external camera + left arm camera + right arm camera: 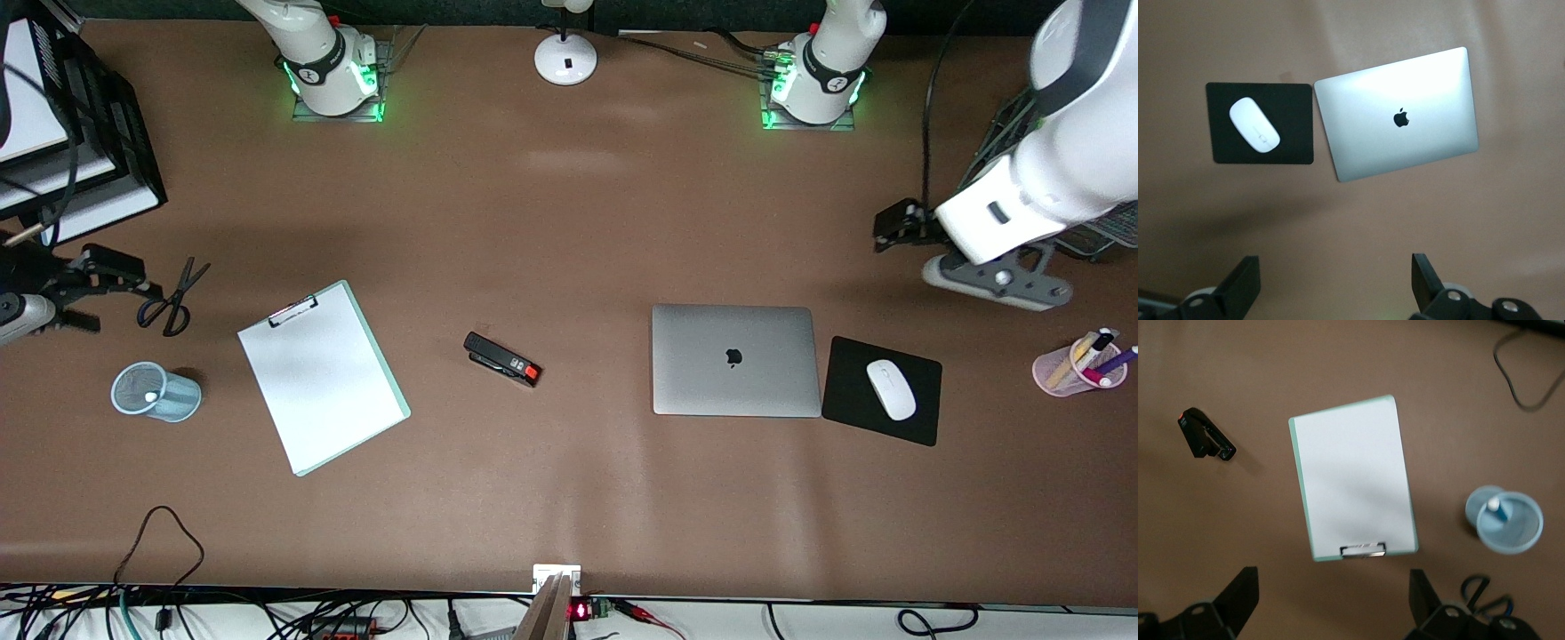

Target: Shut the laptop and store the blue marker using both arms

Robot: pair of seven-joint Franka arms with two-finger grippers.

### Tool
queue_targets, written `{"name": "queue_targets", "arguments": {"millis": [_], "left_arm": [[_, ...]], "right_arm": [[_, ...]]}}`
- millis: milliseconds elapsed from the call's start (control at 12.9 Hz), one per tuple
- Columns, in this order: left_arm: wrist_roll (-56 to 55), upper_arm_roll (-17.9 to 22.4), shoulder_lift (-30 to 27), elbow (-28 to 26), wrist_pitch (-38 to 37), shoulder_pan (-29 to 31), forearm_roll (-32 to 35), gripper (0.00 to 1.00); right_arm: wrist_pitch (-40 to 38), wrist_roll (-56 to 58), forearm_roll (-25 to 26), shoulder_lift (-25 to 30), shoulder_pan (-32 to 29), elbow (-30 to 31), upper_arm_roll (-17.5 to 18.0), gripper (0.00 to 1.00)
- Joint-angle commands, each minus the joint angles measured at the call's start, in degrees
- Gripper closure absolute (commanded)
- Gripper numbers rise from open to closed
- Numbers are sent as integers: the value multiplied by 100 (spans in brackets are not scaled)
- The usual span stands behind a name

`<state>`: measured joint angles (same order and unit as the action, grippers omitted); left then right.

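Both grippers were spread, holding nothing: left gripper up over the table's left-arm end, right gripper over the right-arm end. Slim silver-grey laptop lay shut. Bright-blue marker stood in pale-blue mesh cup. Looked finished; best move: retract clear, touch nothing.

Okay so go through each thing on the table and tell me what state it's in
Slim silver-grey laptop: lid shut, flat.
Bright-blue marker: standing in the pale blue mesh cup.
White mouse: on the black mouse pad.
Black scissors: blades open.
Black stapler: closed.
Left gripper: open, empty.
Right gripper: open, empty.
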<state>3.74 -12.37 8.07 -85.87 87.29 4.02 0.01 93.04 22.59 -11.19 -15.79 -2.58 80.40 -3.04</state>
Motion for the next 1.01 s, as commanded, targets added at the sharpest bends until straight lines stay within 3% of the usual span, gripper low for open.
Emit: {"name": "queue_targets", "arguments": {"millis": [0, 233, 388, 543, 931], "left_arm": [[127, 191, -585, -340, -36, 3, 43, 0], [144, 945, -1219, -1158, 928, -480, -10, 0], [171, 999, -1300, -1344, 939, -664, -2, 0], [223, 1315, -1238, -1344, 939, -893, 7, 0], [258, 1255, -1132, -1248, 931, -894, 60, 0]], "right_arm": [[-487, -1385, 362, 373, 186, 212, -21, 0], [-349, -2590, 758, 1171, 477, 1097, -12, 0], [89, -2699, 1056, 1821, 547, 1869, -3, 0], [407, -2699, 1181, 2402, 600, 2530, 5, 0], [66, -2699, 1172, 2642, 591, 2402, -12, 0]]}}
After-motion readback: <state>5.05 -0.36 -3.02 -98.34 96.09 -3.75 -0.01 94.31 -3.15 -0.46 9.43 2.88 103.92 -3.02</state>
